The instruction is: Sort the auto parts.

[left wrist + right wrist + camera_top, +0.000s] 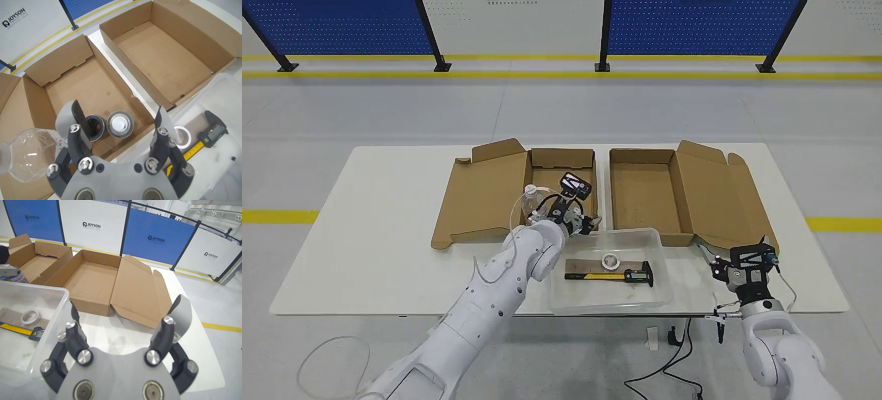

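Your left gripper hangs over the near corner of the left brown cardboard box. Its jaws are wide apart and hold nothing. Below it, on the floor of this box, you see two parts side by side: a tall black cylinder, open at the top, and a silver round metal part. The silver part rests on the floor. One finger is just beside the black cylinder. A clear plastic bottle lies near that same finger.

The right brown cardboard box stands just beside the left one. In front of both boxes is the clear plastic bin on the white table. Inside the bin a flat silver metal ring lies on a brown rectangular pad, and a black digital caliper with a yellow scale lies just beside it.

Your right gripper is over the table near its right edge, beside the bin. It is also wide open and holds nothing.
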